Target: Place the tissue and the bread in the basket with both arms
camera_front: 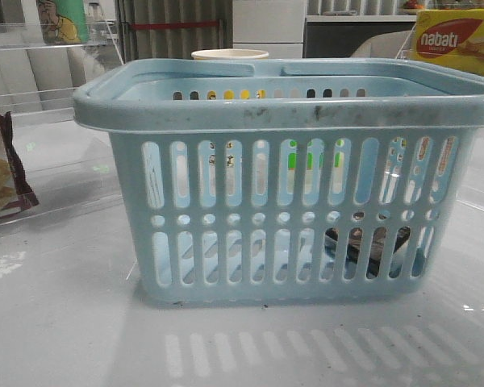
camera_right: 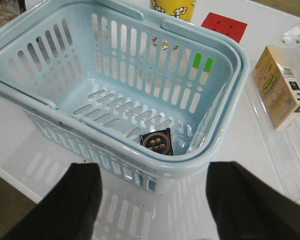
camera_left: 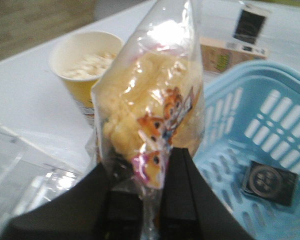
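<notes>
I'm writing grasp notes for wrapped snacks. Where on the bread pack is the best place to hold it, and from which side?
By the flat sealed end of the wrapper, from above, as the left gripper does now. The bread is bulky and soft, while that crimped strip is thin enough for the fingers to close across. Held so, the pack hangs down beside the basket, probably easy to lower in.

yellow paper cup of popcorn (camera_left: 85,70) on white table (camera_left: 25,95) | yellow "nabati" wafer box (camera_front: 458,42) far right | maroon-edged snack bag (camera_front: 4,165) at left edge | red flat square block (camera_right: 224,26) | beige printed carton (camera_right: 280,86) lying flat
</notes>
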Controlling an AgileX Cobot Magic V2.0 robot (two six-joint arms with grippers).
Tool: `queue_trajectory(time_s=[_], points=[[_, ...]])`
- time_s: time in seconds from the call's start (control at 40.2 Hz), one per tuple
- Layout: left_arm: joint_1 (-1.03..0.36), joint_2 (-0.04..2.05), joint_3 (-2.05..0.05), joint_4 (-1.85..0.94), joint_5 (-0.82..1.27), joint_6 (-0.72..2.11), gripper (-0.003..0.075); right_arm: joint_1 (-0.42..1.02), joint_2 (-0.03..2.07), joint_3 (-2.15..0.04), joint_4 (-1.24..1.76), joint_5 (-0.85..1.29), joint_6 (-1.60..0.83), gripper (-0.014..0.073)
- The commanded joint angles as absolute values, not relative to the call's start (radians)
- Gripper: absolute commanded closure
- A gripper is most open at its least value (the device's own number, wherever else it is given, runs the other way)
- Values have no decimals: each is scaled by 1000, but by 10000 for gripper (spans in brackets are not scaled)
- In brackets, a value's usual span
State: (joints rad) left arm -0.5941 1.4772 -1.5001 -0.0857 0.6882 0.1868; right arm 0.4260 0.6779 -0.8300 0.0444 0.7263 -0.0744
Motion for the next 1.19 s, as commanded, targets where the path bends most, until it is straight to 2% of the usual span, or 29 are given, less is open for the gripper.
queue_trajectory(time_s=[0.0, 0.273, 0.373, 0.447, 0.596, 0.671, 0.87, 1.168], points=[[-667, 1462, -1483, -95, 575, 189, 629, 428, 676, -857, 36, 653, -82, 43], [-725, 1599, -1466, -100, 557, 189, 629, 428, 676, -857, 36, 653, -82, 43], [-725, 1636, -1466, -100, 557, 189, 599, 428, 676, -857, 36, 653, -82, 43], [-725, 1654, -1466, -100, 555, 189, 534, 428, 676, -857, 36, 653, -82, 43], [-725, 1661, -1466, -100, 555, 189, 327, 428, 676, -857, 36, 653, -82, 43], [-725, 1661, -1468, -103, 557, 189, 276, 428, 676, -857, 36, 653, -82, 43], [-723, 1619, -1470, -75, 578, 189, 278, 428, 676, -857, 36, 653, -82, 43], [-695, 1387, -1454, -75, 695, 189, 278, 428, 676, -857, 36, 653, -82, 43]])
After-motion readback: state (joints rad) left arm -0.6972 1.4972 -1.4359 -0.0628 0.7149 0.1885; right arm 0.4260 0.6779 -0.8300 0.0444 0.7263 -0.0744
